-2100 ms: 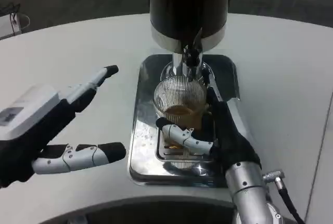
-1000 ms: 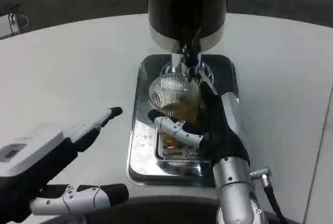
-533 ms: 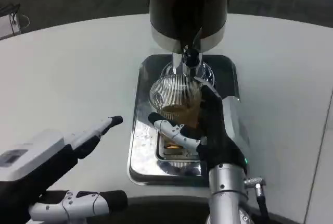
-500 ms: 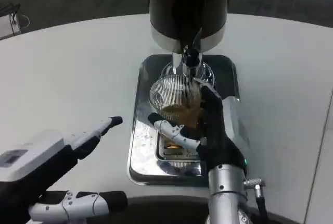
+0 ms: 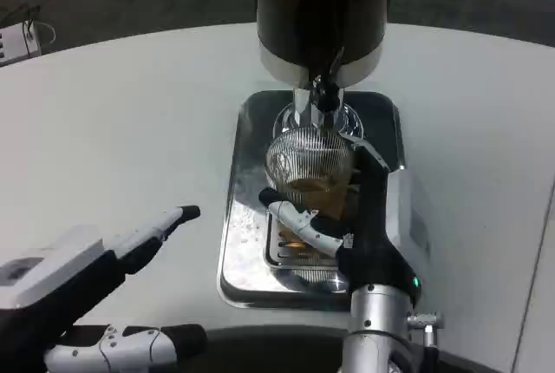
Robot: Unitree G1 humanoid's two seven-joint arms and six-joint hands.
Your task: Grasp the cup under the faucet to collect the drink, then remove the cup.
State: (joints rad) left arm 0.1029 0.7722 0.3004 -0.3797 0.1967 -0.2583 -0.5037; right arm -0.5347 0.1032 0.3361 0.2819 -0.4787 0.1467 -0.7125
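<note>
While our right hand (image 5: 360, 225) grasps the one ribbed glass cup (image 5: 310, 165), thumb across its near side and fingers up its right side, the cup sits directly below the single faucet (image 5: 324, 95) of the one dark dispenser (image 5: 321, 9), over the grate of one shiny metal drip tray (image 5: 247, 243). We see amber drink partly filling the cup. Our left hand (image 5: 78, 295) hovers low on the left over the white desk (image 5: 113, 130), released, fingers spread and holding nothing, well apart from the tray. We count two hands, one cup, one tray.
</note>
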